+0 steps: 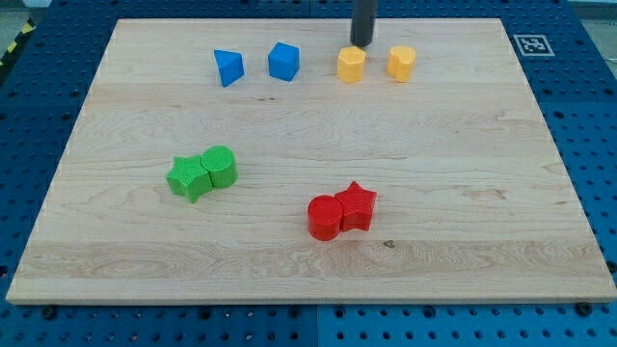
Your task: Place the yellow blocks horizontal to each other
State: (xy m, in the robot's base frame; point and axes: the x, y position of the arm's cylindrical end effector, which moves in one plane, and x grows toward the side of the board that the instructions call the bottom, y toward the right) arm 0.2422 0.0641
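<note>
Wooden surface (308,280) holds two yellow blocks (351,65) (401,63) already level, side by side; my tip (362,44) rests just behind the left one; no fingers exist; little seems left.

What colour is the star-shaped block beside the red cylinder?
Red: the star touches the red cylinder, seen in the camera view.

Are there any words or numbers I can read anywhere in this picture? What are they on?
No words, letters or numbers can be read anywhere.
The only sign is a black-and-white square marker on the blue surface beside the wooden board at the view's top right; it is a pattern, not writing.
The coloured blocks carry no labels, and neither does the dark rod, whose tip is just behind the left yellow block.
</note>
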